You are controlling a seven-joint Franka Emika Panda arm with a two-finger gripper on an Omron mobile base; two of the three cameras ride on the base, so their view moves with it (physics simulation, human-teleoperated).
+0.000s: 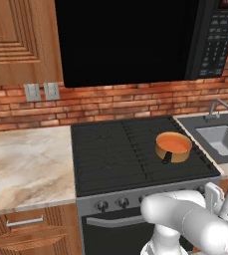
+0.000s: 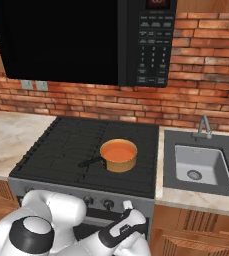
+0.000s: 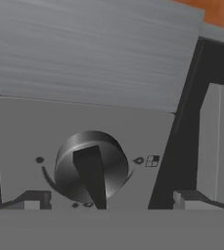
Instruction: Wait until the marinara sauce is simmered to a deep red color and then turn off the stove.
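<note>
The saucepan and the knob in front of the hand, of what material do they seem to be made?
Saucepan: looks like copper, with a warm orange-brown sheen; its handle is dark, matte. Knob: seemingly brushed dark metal, with soft grey highlights, though it could be plastic.

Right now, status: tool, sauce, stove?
Tool open, fingertips either side of a stove knob, not gripping. Marinara sauce orange-red in saucepan on stove. Nothing blocking the knob.

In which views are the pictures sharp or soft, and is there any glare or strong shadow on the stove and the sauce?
Left base view: even, flat light, no glare on the stove; the marinara sauce is plain orange. Right base view: same soft light, a faint shadow beside the saucepan. Hand view: the knob is close and slightly blurred, with a soft sheen on its face.
</note>
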